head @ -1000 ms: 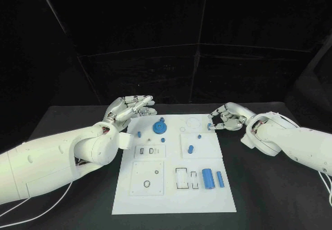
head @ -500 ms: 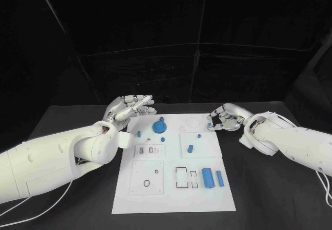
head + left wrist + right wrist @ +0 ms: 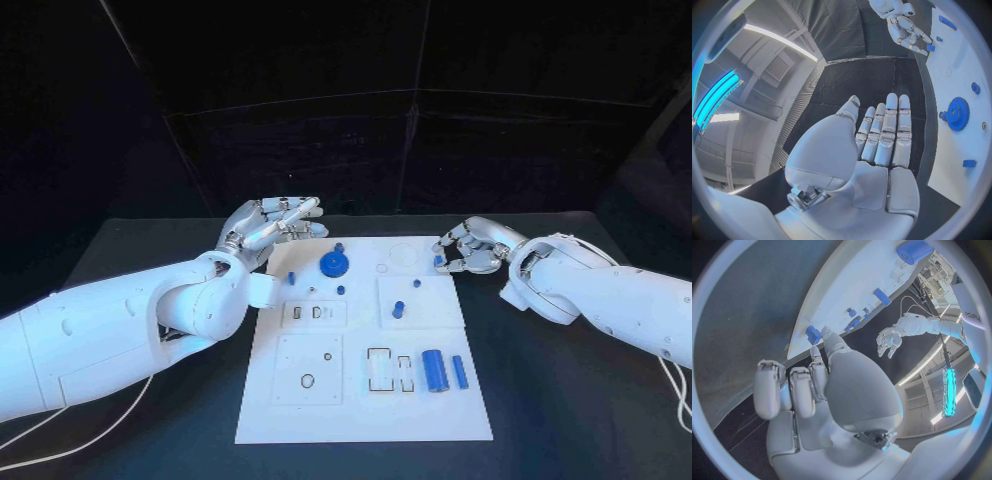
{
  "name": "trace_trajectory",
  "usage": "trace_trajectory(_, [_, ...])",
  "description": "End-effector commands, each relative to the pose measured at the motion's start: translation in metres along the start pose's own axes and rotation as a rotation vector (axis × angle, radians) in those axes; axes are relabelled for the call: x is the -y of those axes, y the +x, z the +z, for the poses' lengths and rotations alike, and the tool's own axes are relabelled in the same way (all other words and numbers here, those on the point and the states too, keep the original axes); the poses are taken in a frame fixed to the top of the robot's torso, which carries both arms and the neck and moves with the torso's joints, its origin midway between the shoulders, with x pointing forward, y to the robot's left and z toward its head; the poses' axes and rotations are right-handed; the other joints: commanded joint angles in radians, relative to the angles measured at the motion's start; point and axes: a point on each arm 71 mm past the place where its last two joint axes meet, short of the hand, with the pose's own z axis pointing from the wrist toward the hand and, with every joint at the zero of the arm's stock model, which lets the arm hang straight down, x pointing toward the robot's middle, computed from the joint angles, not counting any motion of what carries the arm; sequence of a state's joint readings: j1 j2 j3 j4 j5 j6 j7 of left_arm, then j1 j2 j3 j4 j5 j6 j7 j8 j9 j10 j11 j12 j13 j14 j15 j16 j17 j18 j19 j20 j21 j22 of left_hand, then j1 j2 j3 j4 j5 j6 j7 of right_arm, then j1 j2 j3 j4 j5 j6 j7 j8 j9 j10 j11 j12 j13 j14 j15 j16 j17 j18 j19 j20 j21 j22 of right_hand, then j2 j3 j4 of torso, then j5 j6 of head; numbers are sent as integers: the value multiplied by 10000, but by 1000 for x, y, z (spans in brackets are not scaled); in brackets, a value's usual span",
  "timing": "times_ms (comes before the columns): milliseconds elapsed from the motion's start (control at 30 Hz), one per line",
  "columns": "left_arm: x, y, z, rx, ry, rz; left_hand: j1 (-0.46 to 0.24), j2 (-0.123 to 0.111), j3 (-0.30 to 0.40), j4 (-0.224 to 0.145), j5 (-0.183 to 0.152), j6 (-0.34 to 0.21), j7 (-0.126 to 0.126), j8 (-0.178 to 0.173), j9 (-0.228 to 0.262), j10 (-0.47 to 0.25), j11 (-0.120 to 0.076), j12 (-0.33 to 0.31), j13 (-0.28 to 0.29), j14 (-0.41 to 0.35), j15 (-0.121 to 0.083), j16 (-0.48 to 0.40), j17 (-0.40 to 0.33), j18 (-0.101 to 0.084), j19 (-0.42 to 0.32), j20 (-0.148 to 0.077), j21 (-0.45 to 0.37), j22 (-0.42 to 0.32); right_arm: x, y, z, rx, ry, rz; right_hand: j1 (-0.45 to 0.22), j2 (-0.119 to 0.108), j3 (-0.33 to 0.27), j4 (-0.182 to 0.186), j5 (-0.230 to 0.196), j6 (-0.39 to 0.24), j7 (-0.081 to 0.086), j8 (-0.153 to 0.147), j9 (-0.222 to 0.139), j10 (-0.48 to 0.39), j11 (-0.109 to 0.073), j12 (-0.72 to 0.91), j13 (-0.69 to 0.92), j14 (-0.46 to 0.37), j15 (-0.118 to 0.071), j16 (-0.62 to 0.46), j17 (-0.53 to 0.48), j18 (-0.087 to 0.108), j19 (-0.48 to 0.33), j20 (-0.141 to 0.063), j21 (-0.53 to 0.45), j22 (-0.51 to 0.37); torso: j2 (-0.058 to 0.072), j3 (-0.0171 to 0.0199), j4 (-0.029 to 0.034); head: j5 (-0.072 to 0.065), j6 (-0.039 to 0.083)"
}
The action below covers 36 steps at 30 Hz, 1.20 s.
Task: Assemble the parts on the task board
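While the black surface (image 3: pixel 144 250) spreads wide beneath me, the white task board (image 3: pixel 361 400) lies along its middle, running away from my body. My left arm (image 3: pixel 101 340) comes in low beside the board's left edge, and my right arm (image 3: pixel 606 300) reaches in from the other side.

My left hand (image 3: pixel 267 228) hovers just off the board's far left corner, released, its fingers (image 3: pixel 892 130) stretched out straight and side by side with nothing in them. My right hand (image 3: pixel 469 246) sits at the board's far right corner with its fingers (image 3: pixel 792 390) curled inward. A small blue part (image 3: pixel 812 334) lies on the board right at my fingertip there; I think I am touching or pinching it, though from above the hold is too small to make out, so I cannot tell for certain.

On the board, a blue gear (image 3: pixel 335 264) stands near the far end, close to my left hand. Two blue cylinders (image 3: pixel 436 370) lie side by side near the right edge, closer to me. Smaller blue pegs (image 3: pixel 397 311) are dotted across the middle of the board.
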<state>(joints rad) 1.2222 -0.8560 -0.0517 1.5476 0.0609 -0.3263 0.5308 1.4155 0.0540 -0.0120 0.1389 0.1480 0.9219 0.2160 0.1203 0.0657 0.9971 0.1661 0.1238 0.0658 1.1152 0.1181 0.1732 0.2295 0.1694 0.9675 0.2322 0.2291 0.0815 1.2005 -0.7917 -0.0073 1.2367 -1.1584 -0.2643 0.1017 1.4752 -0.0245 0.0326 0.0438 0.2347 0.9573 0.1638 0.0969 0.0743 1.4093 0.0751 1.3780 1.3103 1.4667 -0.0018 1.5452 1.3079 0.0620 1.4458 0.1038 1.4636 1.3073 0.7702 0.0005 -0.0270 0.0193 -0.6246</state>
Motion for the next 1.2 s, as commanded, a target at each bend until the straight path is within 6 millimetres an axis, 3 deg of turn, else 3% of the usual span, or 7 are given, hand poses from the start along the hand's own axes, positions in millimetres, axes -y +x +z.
trace_trajectory(33, [1, 1, 0, -95, 94, -39, 104, 28, 28, -66, 0, 26, 73, -56, -13, -26, 61, -53, -13, 82, 12, -71, 17, 141, 70, -21, -33, -12, 1, 1, 0, -193, 119, -144, 28, 119, 49, -36, -50, 93, 3, 45, 13, 27, 4, -16, 623, 933, 22, 39, 2148, -99, 26, 32, -21, 111, 0, 8, -10, 12, -7])
trace_trajectory(1200, [1, 0, 0, -97, 61, -42, 109, 30, 32, -71, 0, 27, 72, -57, -12, -26, 61, -54, -12, 83, 12, -73, 18, 140, 71, -21, -34, -13, 1, 3, 4, -191, 244, -204, -103, 285, 219, -15, -106, 412, -79, 123, 7, 75, -64, 22, 663, 939, -30, 51, 2178, -104, 43, -10, -7, 140, 0, 17, -4, -34, -8])
